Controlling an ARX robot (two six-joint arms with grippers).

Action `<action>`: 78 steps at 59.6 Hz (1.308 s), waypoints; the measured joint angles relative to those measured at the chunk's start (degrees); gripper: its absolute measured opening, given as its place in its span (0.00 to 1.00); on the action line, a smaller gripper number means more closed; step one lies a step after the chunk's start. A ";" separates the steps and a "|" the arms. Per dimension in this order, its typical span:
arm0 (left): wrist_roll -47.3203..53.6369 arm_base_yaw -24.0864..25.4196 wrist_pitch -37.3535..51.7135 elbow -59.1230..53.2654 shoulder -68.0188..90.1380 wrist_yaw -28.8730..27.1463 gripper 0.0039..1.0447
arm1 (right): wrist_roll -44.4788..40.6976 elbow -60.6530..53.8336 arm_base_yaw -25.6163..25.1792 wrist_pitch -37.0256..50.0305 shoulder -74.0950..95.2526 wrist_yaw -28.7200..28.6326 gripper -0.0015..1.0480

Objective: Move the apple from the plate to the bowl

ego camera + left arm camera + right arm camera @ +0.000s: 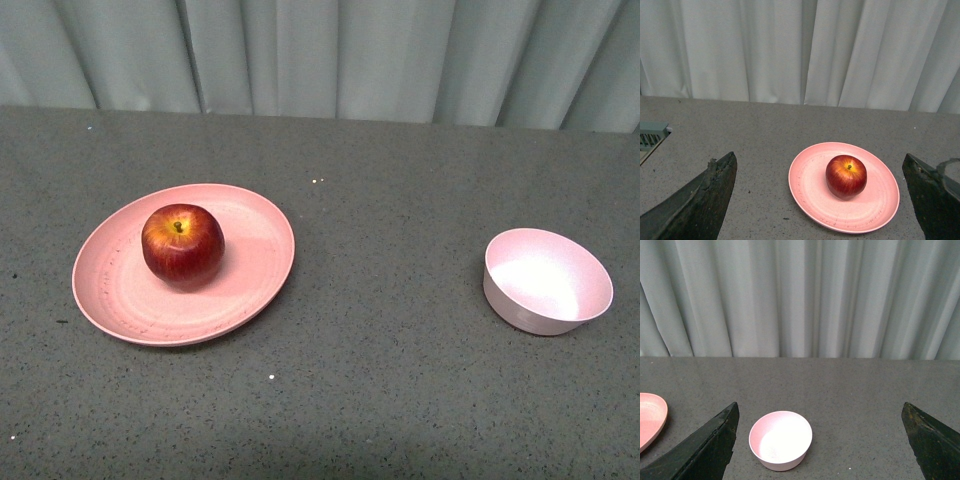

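Observation:
The dark-red apple (182, 243) sits upright on the wide pink plate (255, 265) at the left of the grey table. The small pink bowl (546, 280) stands empty at the right. Neither arm shows in the front view. In the left wrist view the apple (846, 176) and plate (880, 205) lie ahead between the spread jaws of my left gripper (820, 190), which is open and empty. In the right wrist view the bowl (780, 440) lies ahead of my right gripper (820, 432), also open and empty, nearer its one finger (715, 445).
A pale curtain (320, 55) hangs behind the table's far edge. A grey-green vent-like object (651, 136) shows at the edge of the left wrist view. The plate's rim (650, 420) shows in the right wrist view.

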 joint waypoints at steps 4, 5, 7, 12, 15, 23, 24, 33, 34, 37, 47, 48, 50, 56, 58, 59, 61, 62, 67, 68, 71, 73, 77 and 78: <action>0.00 0.00 0.00 0.00 0.00 0.00 0.94 | 0.00 0.00 0.00 0.00 0.00 0.00 0.91; 0.02 0.00 0.00 0.00 0.00 0.00 0.94 | 0.00 0.00 0.00 0.00 0.02 0.00 0.91; 0.00 0.00 0.00 0.00 0.00 0.00 0.94 | 0.00 0.00 0.00 0.00 0.00 0.00 0.91; 0.00 0.00 0.00 0.00 0.00 0.00 0.94 | 0.00 0.00 0.00 0.00 0.02 0.00 0.91; 0.02 0.00 0.00 0.00 0.00 0.00 0.94 | 0.00 0.00 0.00 0.00 0.00 0.00 0.91; 0.00 0.00 0.00 0.00 0.00 0.00 0.94 | 0.00 0.00 0.00 0.00 0.00 0.00 0.91; 0.00 0.00 0.00 0.00 0.00 0.00 0.94 | 0.00 0.00 0.00 0.00 0.00 0.00 0.91; 0.00 0.00 0.00 0.00 0.00 0.00 0.94 | 0.00 0.00 0.00 0.00 0.02 0.00 0.91; 0.00 0.00 0.00 0.00 0.00 0.00 0.94 | 0.00 0.00 0.00 0.00 0.00 0.00 0.91; 0.02 0.00 0.00 0.00 0.00 0.00 0.94 | 0.00 0.00 0.00 0.00 0.00 0.00 0.91; 0.00 0.00 0.00 0.00 0.00 0.00 0.94 | 0.00 0.00 0.00 0.00 0.02 0.00 0.91; 0.00 0.00 0.00 0.00 0.00 0.00 0.94 | 0.00 0.00 0.00 0.00 0.02 0.00 0.91; 0.00 0.00 0.00 0.00 0.00 0.00 0.94 | 0.00 0.00 0.00 0.00 0.00 0.00 0.91; 0.00 0.00 0.00 0.00 0.00 0.00 0.94 | 0.00 0.00 0.00 0.00 0.02 0.00 0.91; 0.02 -0.02 0.00 0.00 0.00 0.00 0.94 | 0.00 0.00 0.00 0.00 0.00 0.00 0.91; 0.00 -0.02 0.00 0.00 0.00 0.00 0.94 | 0.00 0.00 0.00 0.00 0.00 0.00 0.91; 0.02 0.00 0.00 0.00 0.00 0.00 0.94 | 0.00 0.00 0.00 0.00 0.00 0.00 0.91; 0.00 -0.02 0.00 0.00 0.00 0.00 0.94 | 0.00 0.00 0.00 0.00 0.00 0.00 0.91; 0.02 0.00 0.00 0.00 0.00 0.00 0.94 | 0.00 0.00 0.00 0.00 0.00 0.00 0.91; 0.02 0.00 0.00 0.00 0.00 0.00 0.94 | 0.00 0.00 0.00 0.00 0.02 0.00 0.91; 0.00 0.00 0.00 0.00 0.00 0.00 0.94 | 0.00 0.00 0.00 0.00 0.00 0.00 0.91; 0.00 0.00 0.00 0.00 0.00 0.00 0.94 | 0.00 0.00 0.00 0.00 0.00 0.00 0.91; 0.00 0.00 0.00 0.00 0.00 0.00 0.94 | 0.00 0.00 0.00 0.00 0.02 0.00 0.91; 0.00 0.00 0.00 0.00 0.00 0.00 0.94 | 0.00 0.00 0.00 0.00 0.00 0.00 0.91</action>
